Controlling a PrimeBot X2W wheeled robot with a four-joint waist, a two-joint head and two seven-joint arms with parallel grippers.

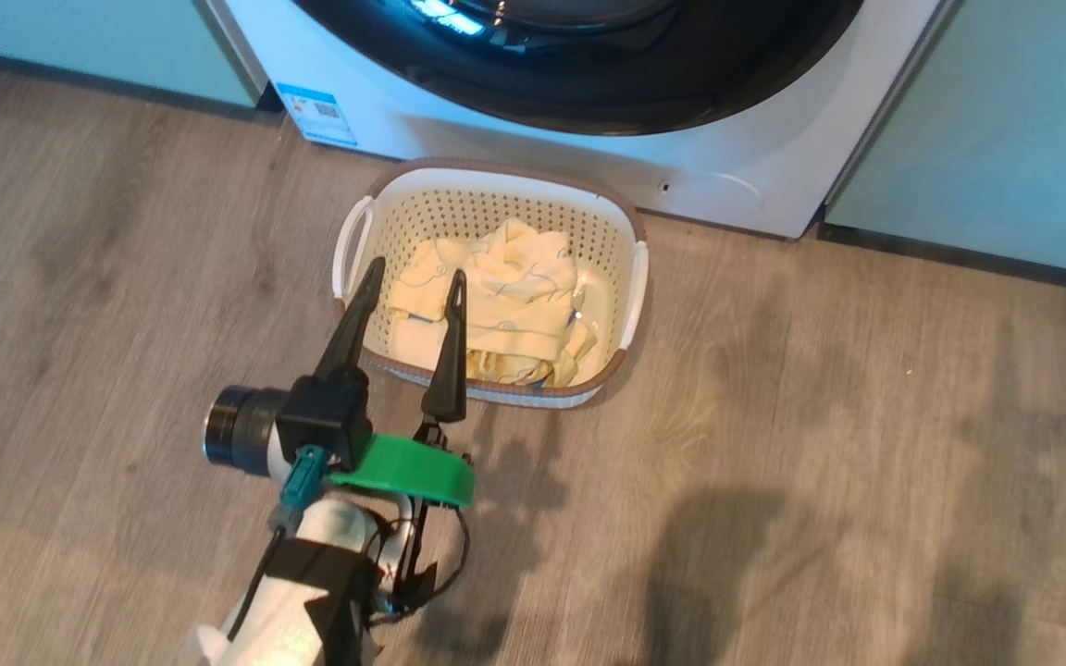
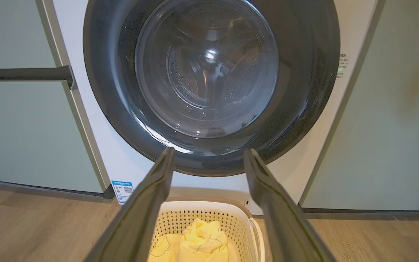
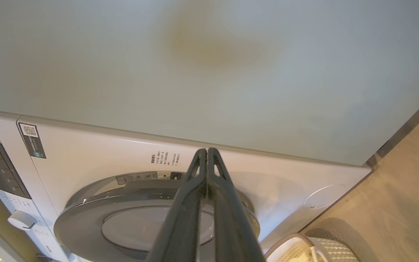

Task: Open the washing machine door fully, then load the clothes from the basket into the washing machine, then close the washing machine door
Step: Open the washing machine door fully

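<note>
Head view: left pincer (image 1: pixel 417 269) gapes wide over the basket (image 1: pixel 496 167), before the washer (image 1: pixel 774 176); clothes (image 1: pixel 505 296) inside look soft and light, best pinched at a raised fold. Left wrist: door (image 2: pixel 304 94) seems closed. Right wrist: right pincer (image 3: pixel 207 150) pressed together, empty, pointing at the door's rim.

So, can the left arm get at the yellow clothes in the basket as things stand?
Probably yes. The left pincer is open and points at the washer door, above the clothes, which lie uncovered in the open-topped basket. Nothing shows between them.
</note>
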